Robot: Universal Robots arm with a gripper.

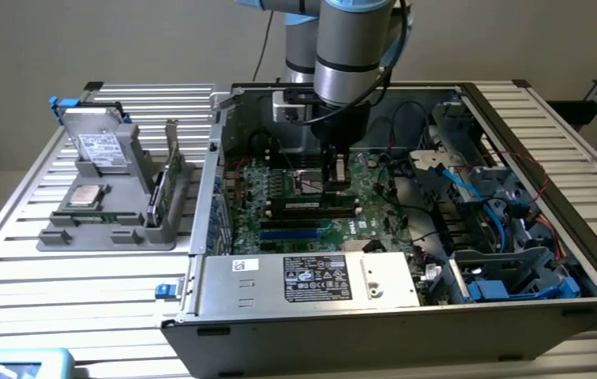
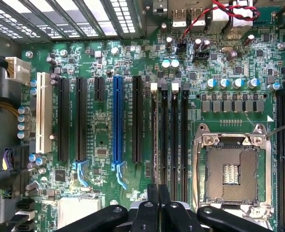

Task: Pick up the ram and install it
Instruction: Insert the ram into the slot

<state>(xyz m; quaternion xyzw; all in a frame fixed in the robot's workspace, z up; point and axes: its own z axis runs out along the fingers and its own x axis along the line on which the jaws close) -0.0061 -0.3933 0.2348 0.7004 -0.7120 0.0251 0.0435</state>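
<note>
Exterior view high, wrist view closer (board shared)

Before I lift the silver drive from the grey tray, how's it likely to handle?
The drive looks like a rigid metal block, so it should stay stiff and probably feel heavy for its size. Its bare face looks smooth, so it may be a bit slippery. It stands upright in the tray, so it could tip once clear.
</note>
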